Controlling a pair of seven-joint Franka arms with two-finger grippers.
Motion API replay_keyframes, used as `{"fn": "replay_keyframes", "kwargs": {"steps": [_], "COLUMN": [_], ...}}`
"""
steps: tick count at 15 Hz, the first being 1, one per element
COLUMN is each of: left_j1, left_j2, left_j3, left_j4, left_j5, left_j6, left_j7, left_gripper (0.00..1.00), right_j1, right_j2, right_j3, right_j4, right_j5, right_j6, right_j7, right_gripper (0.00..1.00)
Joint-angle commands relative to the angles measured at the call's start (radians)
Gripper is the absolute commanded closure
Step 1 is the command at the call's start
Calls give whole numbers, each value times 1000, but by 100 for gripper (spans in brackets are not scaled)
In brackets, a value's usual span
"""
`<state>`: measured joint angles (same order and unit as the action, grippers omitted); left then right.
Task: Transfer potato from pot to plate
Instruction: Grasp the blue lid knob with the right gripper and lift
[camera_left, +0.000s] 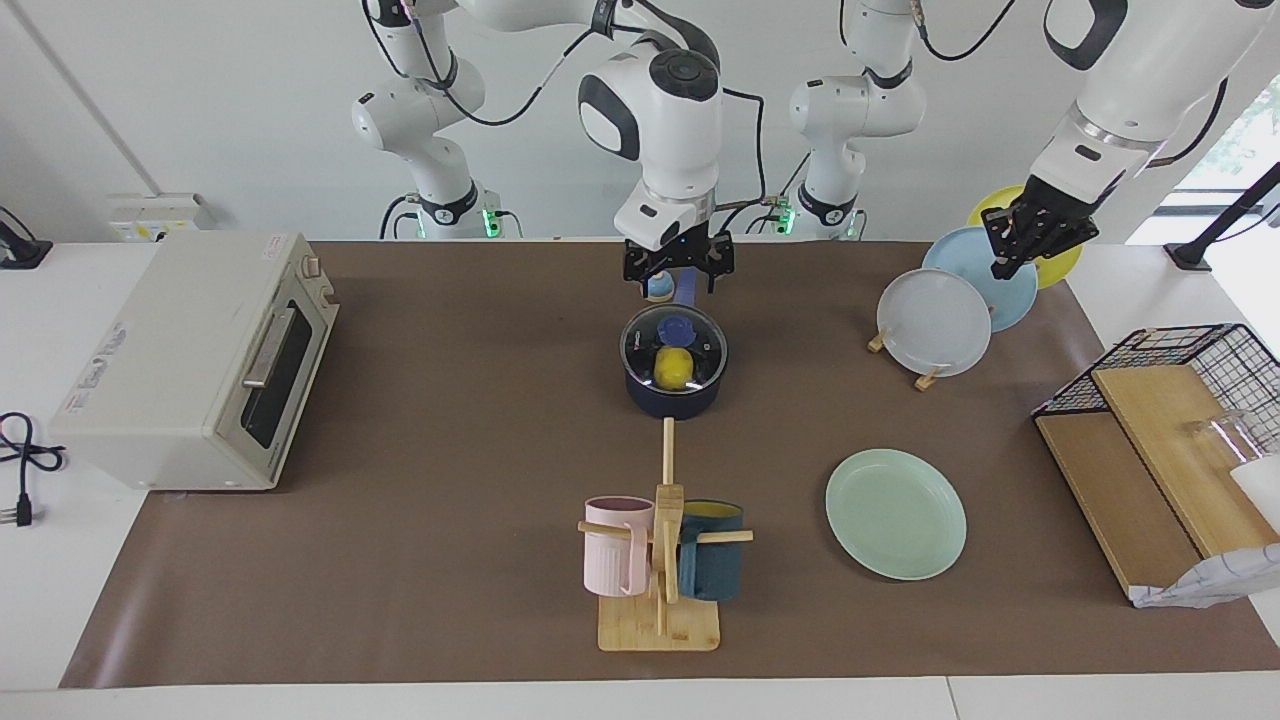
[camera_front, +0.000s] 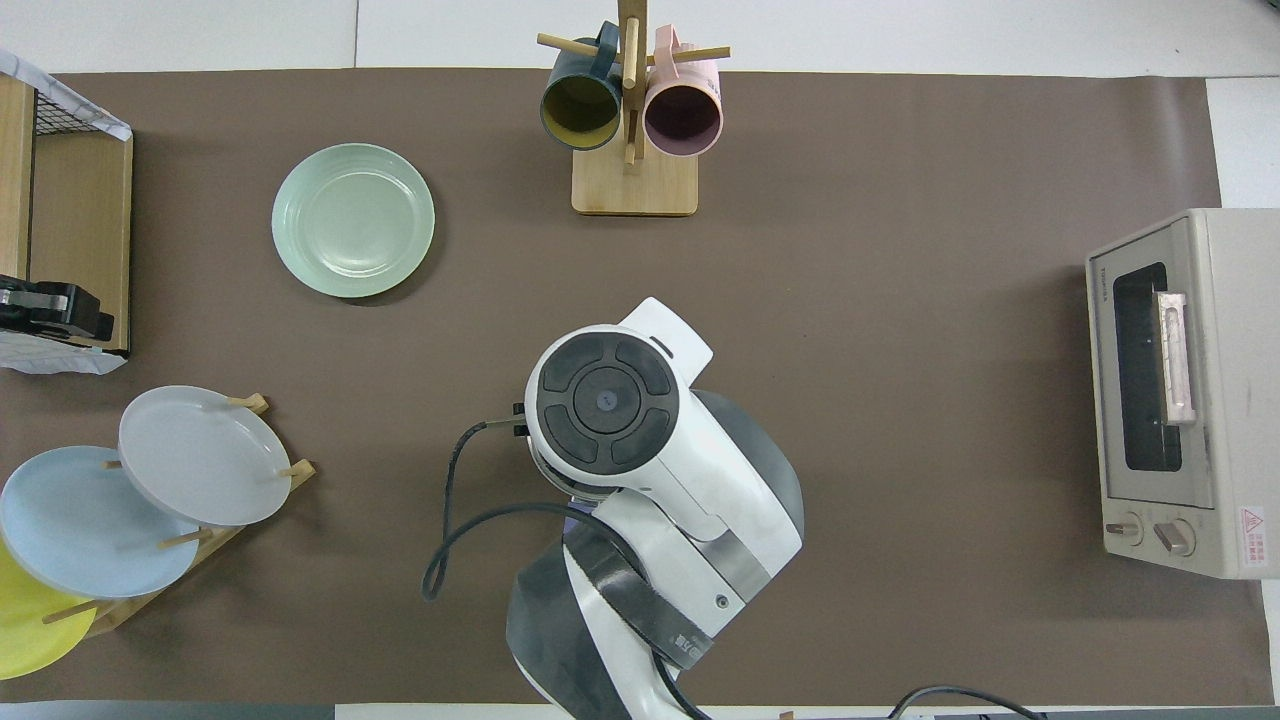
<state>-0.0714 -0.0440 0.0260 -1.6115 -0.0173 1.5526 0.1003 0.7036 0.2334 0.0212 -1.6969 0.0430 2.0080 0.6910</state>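
The navy blue pot (camera_left: 675, 404) stands mid-table with its glass lid (camera_left: 703, 345) on it. The yellow potato (camera_left: 673, 368) shows through the lid, inside the pot. The pot's handle (camera_left: 686, 291) points toward the robots. My right gripper (camera_left: 678, 268) hangs open high over the pot's lid, with its fingers spread. In the overhead view my right arm (camera_front: 608, 400) hides the pot and the potato. The mint-green plate (camera_left: 895, 513) (camera_front: 353, 220) lies empty, farther from the robots, toward the left arm's end. My left gripper (camera_left: 1030, 240) (camera_front: 50, 312) waits by the wire basket.
A toaster oven (camera_left: 200, 360) (camera_front: 1180, 390) stands at the right arm's end. A wooden mug rack (camera_left: 660, 560) (camera_front: 632, 120) with a pink and a teal mug stands farther out than the pot. A rack of grey-white, light blue and yellow plates (camera_left: 935, 322) (camera_front: 200, 455) and a wire basket (camera_left: 1180, 380) stand at the left arm's end.
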Motion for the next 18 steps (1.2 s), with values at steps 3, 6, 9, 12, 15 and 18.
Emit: {"fn": "replay_keyframes", "kwargs": {"steps": [3, 6, 9, 12, 15, 18], "left_j1": [4, 4, 2, 4, 5, 4], "left_j2": [-23, -23, -22, -20, -22, -22], "left_j3": [-5, -5, -5, -5, -5, -5], "left_j4": [-31, -30, -27, -24, -25, -27], "left_j5": [16, 16, 16, 16, 13, 13], "left_j6": [21, 20, 21, 21, 20, 21], "left_j7": [-5, -11, -8, -2, -10, -11], "left_gripper": [0, 0, 38, 100, 100, 100], "right_j1": [4, 36, 40, 40, 34, 34], "right_j2": [-2, 24, 24, 32, 34, 34], "right_j3": [0, 0, 0, 0, 0, 0], "right_j4": [-90, -89, -98, -99, -110, -115], "right_j5": [-40, -73, -100, -101, -101, -101], "right_j6": [130, 144, 146, 150, 189, 189], "right_j7": [-21, -24, -41, -82, -105, -107], "right_gripper": [0, 0, 0, 2, 8, 18]}}
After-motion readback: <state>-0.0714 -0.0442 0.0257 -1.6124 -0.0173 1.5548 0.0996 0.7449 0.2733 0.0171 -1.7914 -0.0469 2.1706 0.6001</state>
